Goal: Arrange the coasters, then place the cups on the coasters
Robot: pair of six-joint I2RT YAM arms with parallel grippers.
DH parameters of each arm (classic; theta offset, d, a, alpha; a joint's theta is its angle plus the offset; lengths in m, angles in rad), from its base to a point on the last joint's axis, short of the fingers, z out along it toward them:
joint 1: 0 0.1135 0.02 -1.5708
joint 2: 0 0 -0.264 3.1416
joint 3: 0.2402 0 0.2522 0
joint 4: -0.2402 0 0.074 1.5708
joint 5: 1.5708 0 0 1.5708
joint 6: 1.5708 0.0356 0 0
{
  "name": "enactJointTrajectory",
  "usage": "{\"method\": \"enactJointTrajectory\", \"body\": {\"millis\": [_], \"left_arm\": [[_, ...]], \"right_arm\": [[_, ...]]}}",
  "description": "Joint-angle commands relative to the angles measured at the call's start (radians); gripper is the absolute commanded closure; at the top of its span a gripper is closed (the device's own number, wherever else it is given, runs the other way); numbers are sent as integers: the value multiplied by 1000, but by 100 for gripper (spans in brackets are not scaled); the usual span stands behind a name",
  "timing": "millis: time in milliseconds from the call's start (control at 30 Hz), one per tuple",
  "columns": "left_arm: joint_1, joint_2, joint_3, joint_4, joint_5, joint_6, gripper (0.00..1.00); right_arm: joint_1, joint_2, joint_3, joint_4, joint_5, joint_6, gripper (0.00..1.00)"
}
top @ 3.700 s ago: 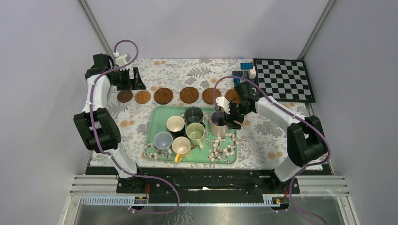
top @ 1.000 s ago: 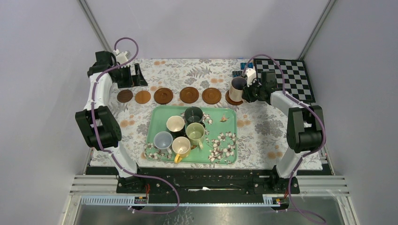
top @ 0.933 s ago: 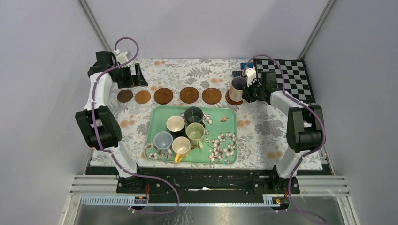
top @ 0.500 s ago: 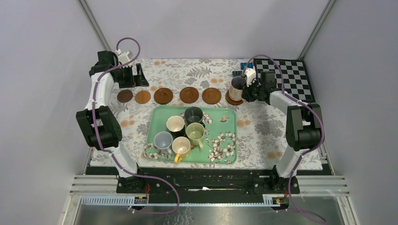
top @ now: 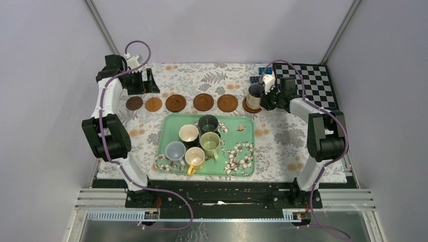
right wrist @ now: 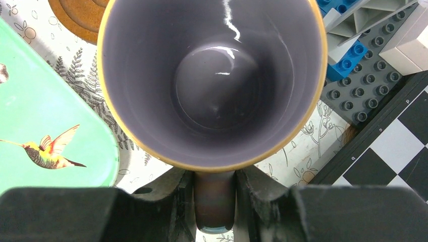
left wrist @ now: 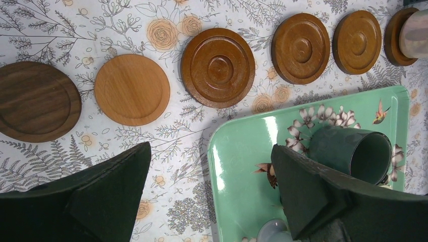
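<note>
- On the flowered bench (top: pixel 282 141), nearest the arm bases, lies a green floral tray (top: pixel 237 136) with five cups huddled in its left half: yellow cup (top: pixel 195 158), pale blue cup (top: pixel 175 150), olive cup (top: pixel 210 141), cream cup (top: pixel 188 133) and dark green cup (top: pixel 207 123).
- Beyond the tray, five bare coasters (top: pixel 203 102) stand in a row.
- At the row's right end, the pinkish cup (top: pixel 255 95) with its purple inside sits upright over the sixth coaster (top: pixel 246 107); contact cannot be told.
- The right claw (right wrist: pixel 214 194) is clenched on that cup's handle.
- The left claw (left wrist: pixel 209 161) gapes wide, grasping nothing, above the row's left end.
- Farthest right lie toy blocks (right wrist: pixel 353 85) and a checkerboard (top: pixel 305 85).
</note>
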Motion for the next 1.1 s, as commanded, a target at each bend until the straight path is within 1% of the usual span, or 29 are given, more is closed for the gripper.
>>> {"method": "enactJointTrajectory", "body": {"millis": [0, 100, 167, 333, 567, 867, 1067], "left_arm": [[-3, -34, 10, 24, -7, -3, 1], [-4, -37, 7, 23, -13, -5, 1], [-3, -38, 5, 23, -19, -2, 1], [-4, -41, 0, 24, -18, 1, 1], [-13, -40, 28, -2, -19, 29, 1], [-19, -42, 35, -10, -16, 36, 1], [-27, -49, 32, -16, -18, 55, 1]], "right_arm": [[-6, -18, 16, 102, -14, -22, 73], [-5, -12, 10, 113, -11, -24, 71], [-5, -6, 12, 110, -8, -25, 58], [-5, -7, 17, 101, -16, -27, 50], [-5, -24, 20, 60, -52, -45, 47], [-5, -26, 1, 47, -40, -63, 42], [-5, -23, -5, 53, -37, -72, 43]]}}
